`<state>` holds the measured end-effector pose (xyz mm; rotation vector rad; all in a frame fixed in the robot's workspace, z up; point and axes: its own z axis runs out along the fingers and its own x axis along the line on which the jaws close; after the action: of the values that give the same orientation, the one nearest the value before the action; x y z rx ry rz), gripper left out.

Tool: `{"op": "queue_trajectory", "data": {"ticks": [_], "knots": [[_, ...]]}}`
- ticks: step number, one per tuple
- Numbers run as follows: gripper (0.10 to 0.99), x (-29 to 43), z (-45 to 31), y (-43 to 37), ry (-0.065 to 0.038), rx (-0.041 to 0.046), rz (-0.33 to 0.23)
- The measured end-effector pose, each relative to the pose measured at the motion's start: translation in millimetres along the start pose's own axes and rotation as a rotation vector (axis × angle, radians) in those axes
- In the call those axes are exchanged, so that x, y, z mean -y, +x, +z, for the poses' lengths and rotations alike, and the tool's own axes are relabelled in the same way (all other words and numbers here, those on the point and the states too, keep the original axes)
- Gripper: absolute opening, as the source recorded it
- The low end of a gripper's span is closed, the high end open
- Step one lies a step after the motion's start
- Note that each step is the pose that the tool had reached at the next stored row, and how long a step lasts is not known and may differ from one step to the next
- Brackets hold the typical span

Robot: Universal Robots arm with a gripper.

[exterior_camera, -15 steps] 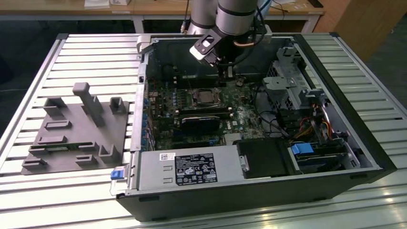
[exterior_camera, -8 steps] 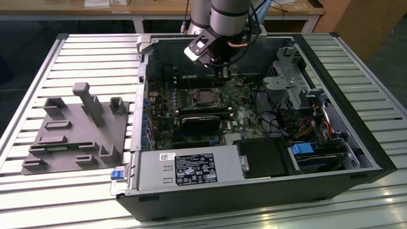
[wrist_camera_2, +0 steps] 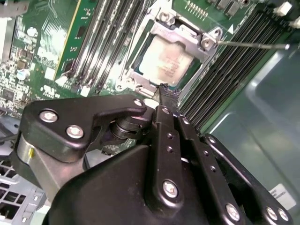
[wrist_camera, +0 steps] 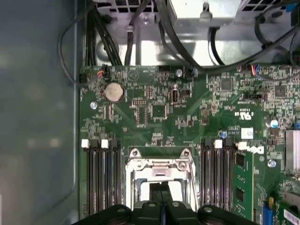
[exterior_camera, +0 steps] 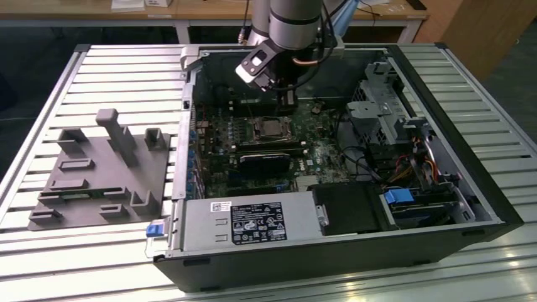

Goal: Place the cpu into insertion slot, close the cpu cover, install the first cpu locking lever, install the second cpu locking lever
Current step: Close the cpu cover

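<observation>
Now: case (exterior_camera: 336,251) lies open on the surface, board (wrist_camera: 154,112) crowded. Memory slots (wrist_camera_2: 220,79) flank the slot (wrist_camera_2: 133,70) closely. Cover (wrist_camera_2: 185,35) is down over the cpu (wrist_camera_2: 164,63), seated in the slot. Cpu judged light, stiff, fragile; edges only. Thin lever (wrist_camera_2: 253,45) juts free. Gripper (wrist_camera_2: 163,91) tip beside cover edge, jaws narrow, empty.

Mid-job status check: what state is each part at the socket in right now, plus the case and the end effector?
cpu: seated flat in the insertion slot.
cpu cover: down over the cpu's edges.
locking lever: sticking out sideways, apparently unlatched.
computer case: side open, board exposed.
end effector: shut, empty, tip by the slot's edge.
</observation>
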<state>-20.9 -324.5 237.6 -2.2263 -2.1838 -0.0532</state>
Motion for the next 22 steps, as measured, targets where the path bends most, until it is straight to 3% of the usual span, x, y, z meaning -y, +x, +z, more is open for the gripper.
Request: {"op": "queue_trajectory", "data": {"ticks": [4, 22], "knots": [[0.106, 5.0, 2.1, -0.1, -0.003, -0.0008, 0.0], [0.106, 15.2, 11.1, -0.7, -0.005, -0.0008, 0.0]]}}
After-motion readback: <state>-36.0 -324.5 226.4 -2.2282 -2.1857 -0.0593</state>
